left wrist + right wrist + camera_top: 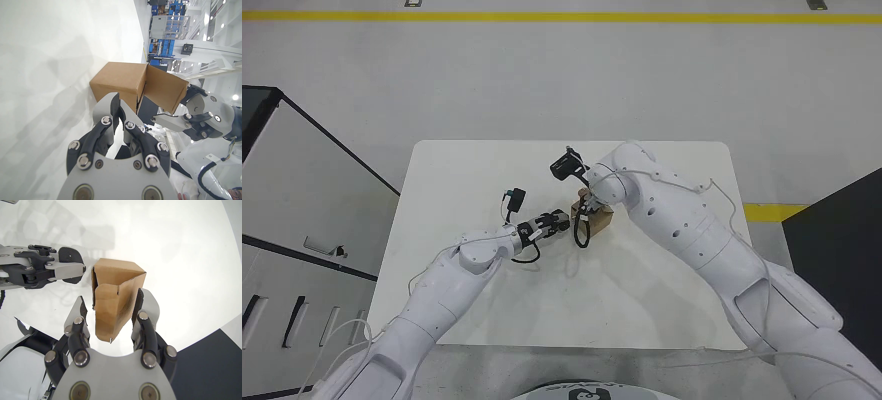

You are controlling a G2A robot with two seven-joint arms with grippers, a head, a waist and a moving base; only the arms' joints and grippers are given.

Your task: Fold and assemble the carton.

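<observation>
1. carton (598,216): brown cardboard, sitting on the white table (672,290), just right of frame centre in the top view, roughly mid-table.
2. It's part-built. The body is squared up into a box. The end facing the right arm isn't closed: the left wrist view shows one flap sticking out past the body, with a dark slit at the corner.
3. left gripper (118,102): the arm enters from the lower left of the top view and the tip ends just left of the carton. Its fingers (103,109) are drawn nearly together with a thin gap between the pads and nothing in them.
4. The right wrist view shows the left gripper's tip just beside the carton's corner edge, with a sliver of table between them. No contact.
5. right gripper (110,298): the arm enters from the lower right of the top view and curls over to the carton's upper-left side. Its fingers are spread wide, straddling the loose flaps.
6. One right pad (139,302) lies against the carton's outer wall. The opposite finger (81,308) stands apart from the cardboard with a visible gap, so it's not clamped.
7. Both grippers are at the same end of the carton, near each other but apart.
8. Other: a yellow floor line (562,16) runs along the upper edge of the top view, and a grey cabinet (292,200) sits at the left edge, off the table.
</observation>
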